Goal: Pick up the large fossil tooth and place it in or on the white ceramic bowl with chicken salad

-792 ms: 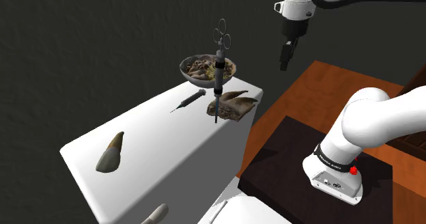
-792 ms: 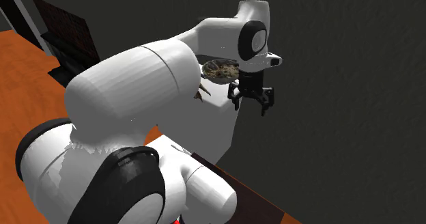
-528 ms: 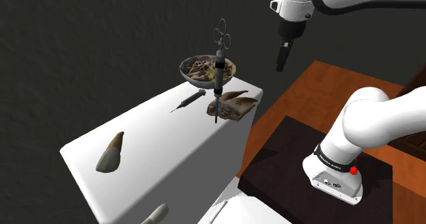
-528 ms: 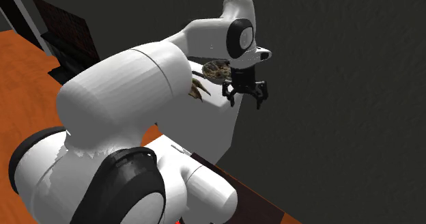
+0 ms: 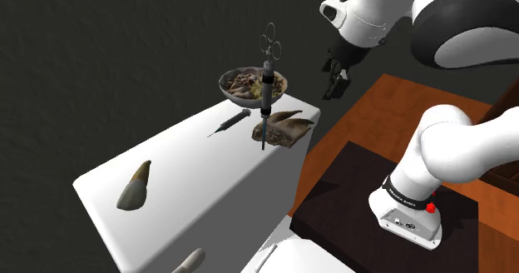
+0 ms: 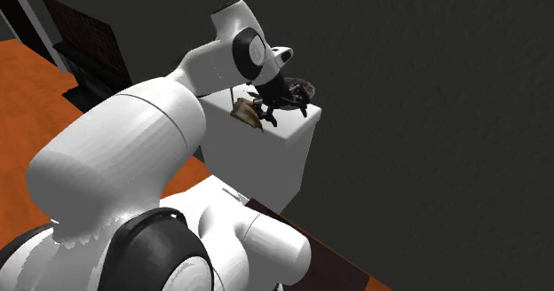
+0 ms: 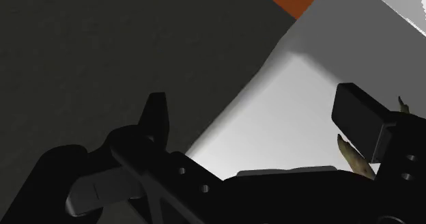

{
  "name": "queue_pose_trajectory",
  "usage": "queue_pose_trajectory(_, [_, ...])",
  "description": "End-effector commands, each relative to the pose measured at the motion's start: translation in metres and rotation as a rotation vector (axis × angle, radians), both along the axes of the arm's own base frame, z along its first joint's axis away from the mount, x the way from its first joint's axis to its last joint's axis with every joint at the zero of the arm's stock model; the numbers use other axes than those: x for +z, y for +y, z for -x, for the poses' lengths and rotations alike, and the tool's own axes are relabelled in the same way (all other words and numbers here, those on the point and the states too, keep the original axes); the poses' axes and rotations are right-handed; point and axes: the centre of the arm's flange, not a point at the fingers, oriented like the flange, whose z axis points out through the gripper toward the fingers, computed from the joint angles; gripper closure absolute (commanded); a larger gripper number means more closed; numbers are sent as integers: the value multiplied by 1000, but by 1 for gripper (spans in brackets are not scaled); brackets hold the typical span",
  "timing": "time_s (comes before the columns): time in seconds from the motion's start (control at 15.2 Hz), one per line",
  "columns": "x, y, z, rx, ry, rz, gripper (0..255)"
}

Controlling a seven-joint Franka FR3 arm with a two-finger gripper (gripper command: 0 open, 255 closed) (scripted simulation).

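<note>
a big white block table (image 5: 208, 163) holds everything. the white arm's black gripper (image 5: 337, 73) hangs in the air past the block's far corner, to the shoulder view's right of the bowl. its fingers (image 7: 155, 117) stand apart with nothing between them. the pale round bowl of brown salad (image 5: 253, 83) sits at that far corner. a tall dark syringe (image 5: 267, 80) stands upright just beside the tooth, in front of the bowl. a thin second syringe (image 5: 229, 123) lies flat nearby. a grey pointed tooth (image 5: 135, 186) lies well apart. the large fossil tooth (image 5: 285, 128) lies near the bowl, by the block's edge: brown, curved, sharp-tipped.
</note>
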Motion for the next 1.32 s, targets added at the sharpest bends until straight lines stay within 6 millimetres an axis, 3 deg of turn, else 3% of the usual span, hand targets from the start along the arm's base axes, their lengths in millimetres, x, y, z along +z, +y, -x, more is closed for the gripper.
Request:
queue_pose_trajectory(0.0, [-6, 28, 13, 93, -63, 43, 0])
queue_pose_trajectory(0.4, [-34, 97, 69, 364, -244, 172, 0])
queue_pose_trajectory(0.73, [-69, 136, 119, 571, -382, 271, 0])
queue_pose_trajectory(1.25, [-93, 129, 89, 571, -382, 271, 0])
